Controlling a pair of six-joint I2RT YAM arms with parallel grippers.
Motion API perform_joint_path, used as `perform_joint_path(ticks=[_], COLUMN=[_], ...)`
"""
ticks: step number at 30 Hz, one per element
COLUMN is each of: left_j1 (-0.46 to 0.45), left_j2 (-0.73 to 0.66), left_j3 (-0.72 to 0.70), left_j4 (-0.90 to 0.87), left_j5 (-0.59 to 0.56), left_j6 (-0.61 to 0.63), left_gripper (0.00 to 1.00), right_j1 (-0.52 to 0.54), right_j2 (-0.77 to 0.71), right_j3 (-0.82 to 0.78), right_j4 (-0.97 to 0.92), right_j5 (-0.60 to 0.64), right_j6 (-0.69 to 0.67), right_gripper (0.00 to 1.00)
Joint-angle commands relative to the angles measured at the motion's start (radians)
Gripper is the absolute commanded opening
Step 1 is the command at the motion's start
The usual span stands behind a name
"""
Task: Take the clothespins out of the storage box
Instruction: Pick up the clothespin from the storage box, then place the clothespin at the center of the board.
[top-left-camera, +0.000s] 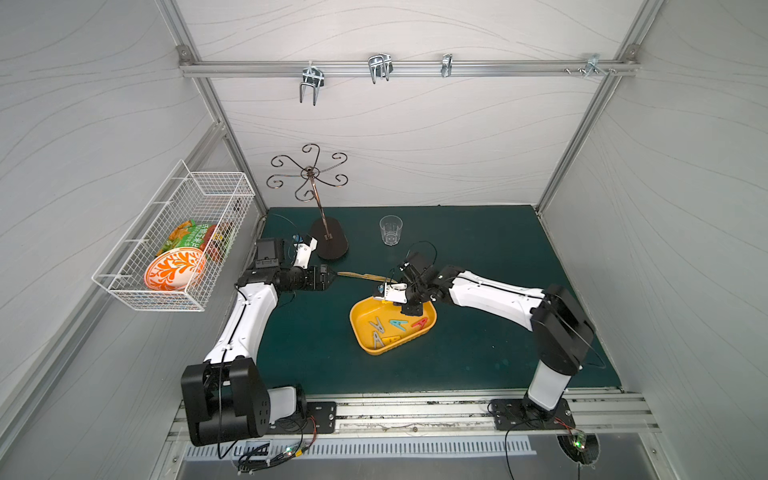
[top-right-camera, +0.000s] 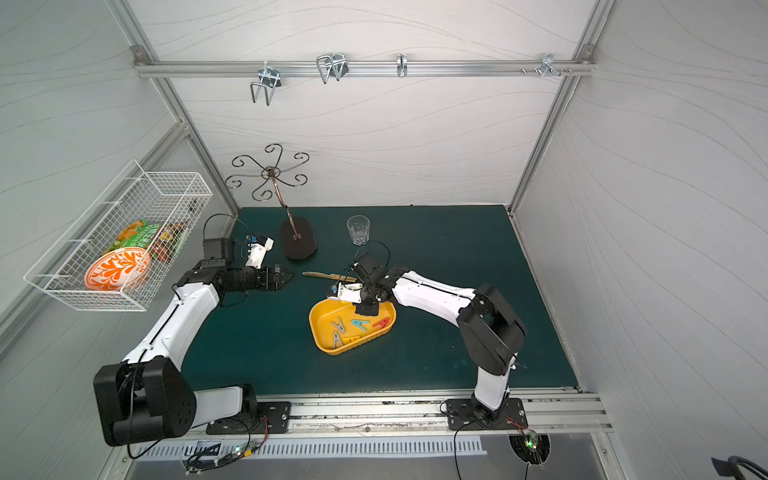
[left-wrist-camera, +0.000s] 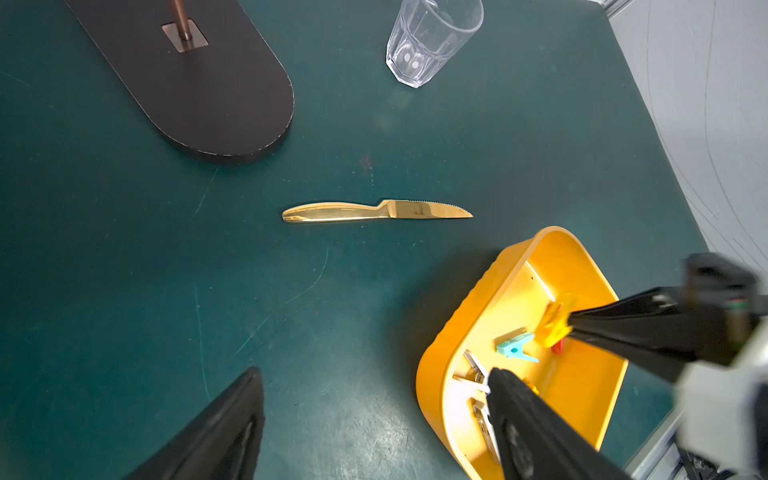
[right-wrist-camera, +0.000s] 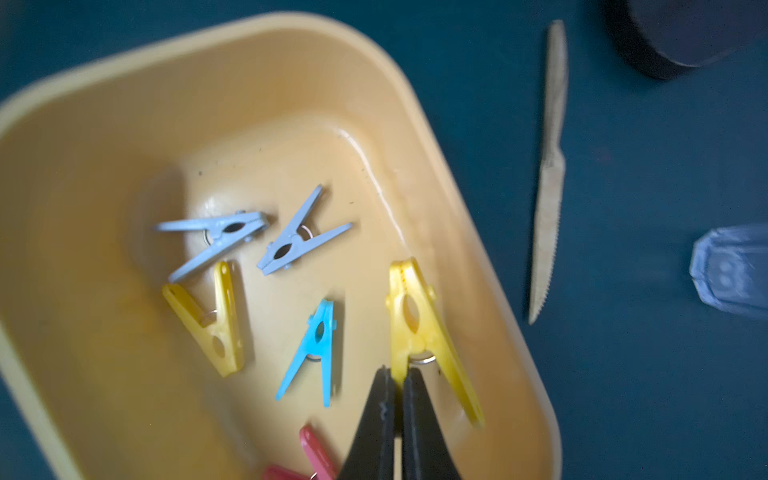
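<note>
Now: right gripper clamped on a yellow clothespin inside the box

Clearly, the right gripper reaches down into the storage box. Its two black fingers are pressed together on one leg of a yellow clothespin, close to the metal spring. This clothespin is over the inside of the box, near the wall on the knife's side. I cannot tell if it touches the floor of the box.

Five other clothespins lie flat on the floor of the box: two grey ones side by side, a second yellow one just beside them, a light blue one in the middle, and a red one partly hidden by the fingers.

In both top views the box stands on the green table, near its centre, just in front of the golden knife.

The left gripper is beside the handle end of the knife with its fingers wide apart, and nothing is between them. A clear glass stands upright farther back, well apart from the box.
</note>
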Motion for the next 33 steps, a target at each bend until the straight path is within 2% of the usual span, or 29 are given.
perform_joint_path(ticks=[1, 5, 9, 14, 20, 29, 33], left_j1=[0.004, 0.004, 0.004, 0.004, -0.023, -0.28, -0.349], left_j2=[0.006, 0.014, 0.017, 0.021, 0.036, 0.043, 0.046], left_j3=[0.018, 0.029, 0.031, 0.028, 0.032, 0.045, 0.053], left_j4=[-0.004, -0.013, -0.014, -0.015, -0.026, -0.091, -0.117], left_j5=[0.02, 0.031, 0.036, 0.039, 0.029, -0.204, -0.232], left_j6=[0.018, 0.016, 0.012, 0.008, 0.045, 0.247, 0.295], left_gripper=[0.86, 0.85, 0.85, 0.85, 0.82, 0.78, 0.76], right_j1=[-0.073, -0.149, -0.2, -0.277, -0.338, -0.355, -0.357], right_j2=[-0.087, -0.159, -0.212, -0.257, -0.182, -0.056, -0.018], right_j3=[-0.027, -0.073, -0.12, -0.205, -0.269, -0.31, -0.317], right_j4=[0.041, 0.048, -0.009, -0.032, -0.001, 0.052, 0.064], right_j5=[0.031, 0.176, 0.333, 0.361, 0.267, 0.266, 0.256], right_j6=[0.246, 0.544, 0.786, 0.976, 1.0, 0.972, 0.968], right_gripper=[0.0, 0.0, 0.0, 0.0, 0.0, 0.0, 0.04])
